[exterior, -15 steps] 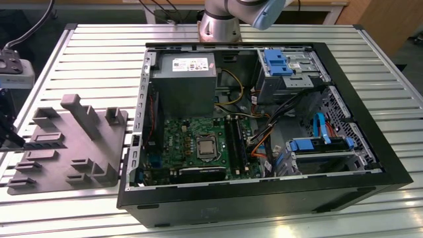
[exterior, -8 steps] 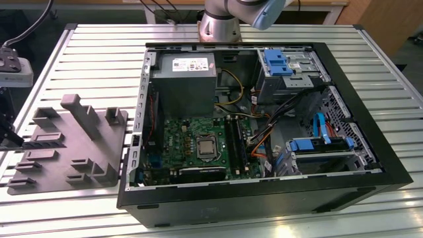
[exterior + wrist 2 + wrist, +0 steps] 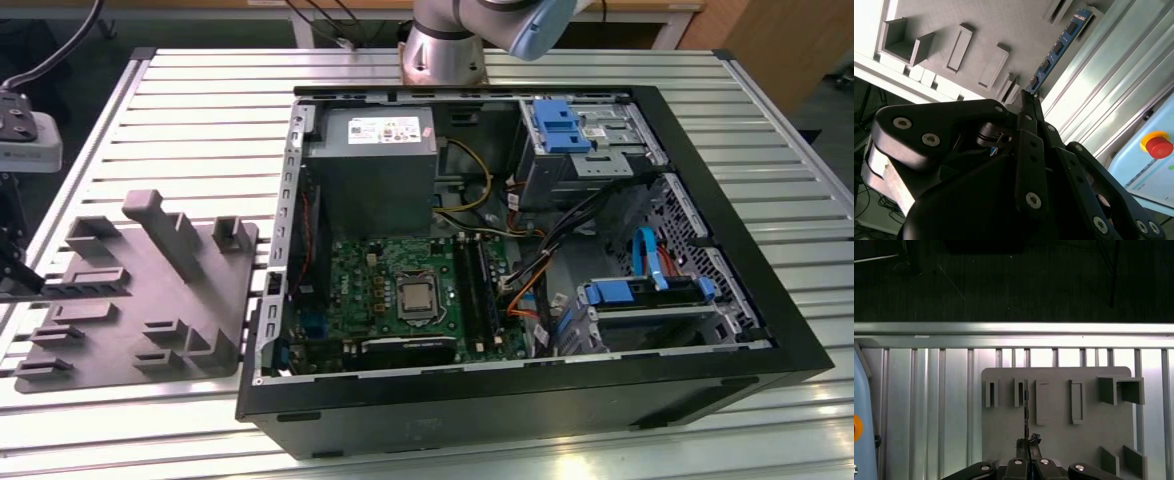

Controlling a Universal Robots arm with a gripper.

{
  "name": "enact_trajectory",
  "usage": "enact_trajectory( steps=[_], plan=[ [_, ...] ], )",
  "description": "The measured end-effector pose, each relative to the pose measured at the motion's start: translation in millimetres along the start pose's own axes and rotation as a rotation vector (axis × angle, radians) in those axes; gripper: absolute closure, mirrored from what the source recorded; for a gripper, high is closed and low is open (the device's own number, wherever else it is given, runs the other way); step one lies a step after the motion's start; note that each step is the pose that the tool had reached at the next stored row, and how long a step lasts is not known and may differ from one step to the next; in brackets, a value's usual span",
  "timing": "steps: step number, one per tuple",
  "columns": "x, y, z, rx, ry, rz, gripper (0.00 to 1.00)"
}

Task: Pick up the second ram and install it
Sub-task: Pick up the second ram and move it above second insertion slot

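My gripper [image 3: 1030,97] is shut on the second ram [image 3: 1059,50], a narrow stick with small chips along its face. The stick reaches out from the fingertips over the gray fixture [image 3: 979,30]. In the first wrist view the ram [image 3: 1025,412] is seen edge-on as a thin dark line, in line with one of the fixture's slots [image 3: 1019,392]. I cannot tell whether its far end still touches that slot. In the exterior view the gripper [image 3: 16,270] hangs at the left edge, beside the slotted end of the fixture [image 3: 134,300].
The open computer case [image 3: 747,250] lies in the middle of the slatted metal table [image 3: 200,100]. Its black memory sockets [image 3: 474,290] run beside the processor [image 3: 416,295]. Cables and blue drive brackets [image 3: 627,292] fill the exterior view's right side. A red stop button [image 3: 1159,146] stands nearby.
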State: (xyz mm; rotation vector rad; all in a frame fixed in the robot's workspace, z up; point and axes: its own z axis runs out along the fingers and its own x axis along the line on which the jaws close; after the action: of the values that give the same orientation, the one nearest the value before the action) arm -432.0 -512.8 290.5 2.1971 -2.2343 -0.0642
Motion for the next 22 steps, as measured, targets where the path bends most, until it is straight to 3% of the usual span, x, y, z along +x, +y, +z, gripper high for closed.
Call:
enact_trajectory(
  steps=[22],
  plan=[
    [-0.1, 1.6, -7.5, 0.0016, 0.0000, 0.000, 0.88]
  ],
)
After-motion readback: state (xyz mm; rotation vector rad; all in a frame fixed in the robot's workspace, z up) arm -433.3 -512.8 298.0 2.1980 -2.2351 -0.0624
